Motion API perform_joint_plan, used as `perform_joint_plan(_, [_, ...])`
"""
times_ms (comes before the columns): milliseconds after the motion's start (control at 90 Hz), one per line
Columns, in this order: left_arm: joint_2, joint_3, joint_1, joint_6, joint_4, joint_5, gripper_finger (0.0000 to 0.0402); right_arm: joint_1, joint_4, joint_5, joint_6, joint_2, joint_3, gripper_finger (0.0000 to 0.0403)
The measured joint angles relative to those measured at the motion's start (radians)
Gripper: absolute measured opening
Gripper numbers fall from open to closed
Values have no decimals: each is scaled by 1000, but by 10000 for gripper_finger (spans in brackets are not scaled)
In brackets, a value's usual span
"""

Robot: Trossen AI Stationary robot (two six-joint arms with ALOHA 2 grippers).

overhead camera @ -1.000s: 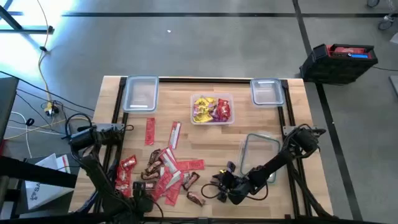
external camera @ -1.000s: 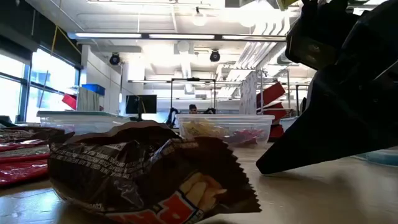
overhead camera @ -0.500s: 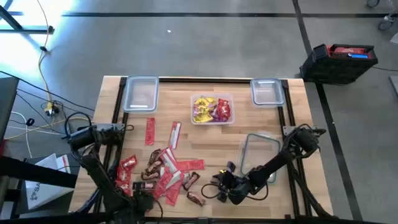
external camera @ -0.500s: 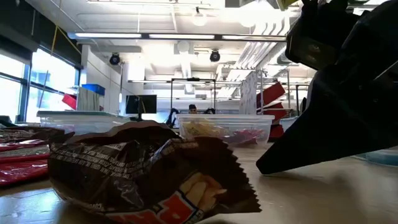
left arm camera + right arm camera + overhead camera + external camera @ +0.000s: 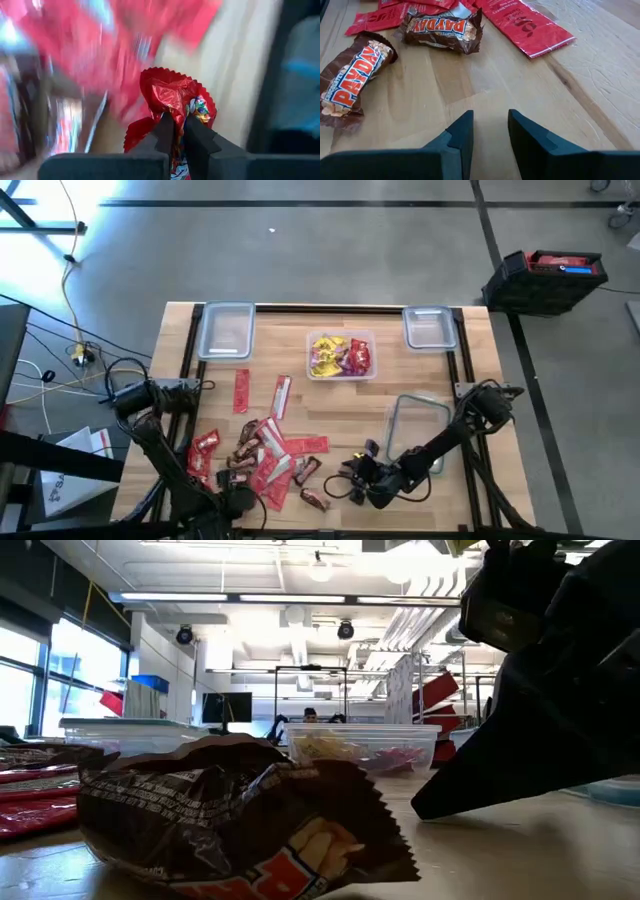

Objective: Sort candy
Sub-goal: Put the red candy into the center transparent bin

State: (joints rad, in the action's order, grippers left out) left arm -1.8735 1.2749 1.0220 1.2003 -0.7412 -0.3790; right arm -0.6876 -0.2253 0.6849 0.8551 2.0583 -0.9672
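Gripping a red packet (image 5: 172, 102) at the candy (image 5: 265, 455) pile's front edge, the left gripper (image 5: 179, 131) is pinching tight; the right gripper (image 5: 490, 131) is resting slightly parted over bare table (image 5: 485, 85).

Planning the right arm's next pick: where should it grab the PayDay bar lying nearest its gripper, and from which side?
Probably across the middle of the nearest PayDay bar, coming straight down. It lies flat on the table, apart from the second bar, so both long sides are free. The crimped ends are thin and would likely slip. The right gripper is open and empty, a short way from the bar, so it would need turning to span the bar's width.
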Motion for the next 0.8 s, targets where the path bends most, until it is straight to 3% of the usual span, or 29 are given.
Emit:
perform_joint_plan(178, [46,13,-95,-232,-6,-56,9,0,0,0,-1,0,0,94])
perform_joint_plan(367, [72,12,-279,-527,-5,-63,9,-1,0,15,-2,1,0,94])
perform_joint_plan(578, [78,13,-534,-933,109,93,9,-1,-2,15,-17,1,0,94])
perform_joint_plan(800, [78,13,-805,-1190,393,268,9,-1,-4,14,5,1,0,94])
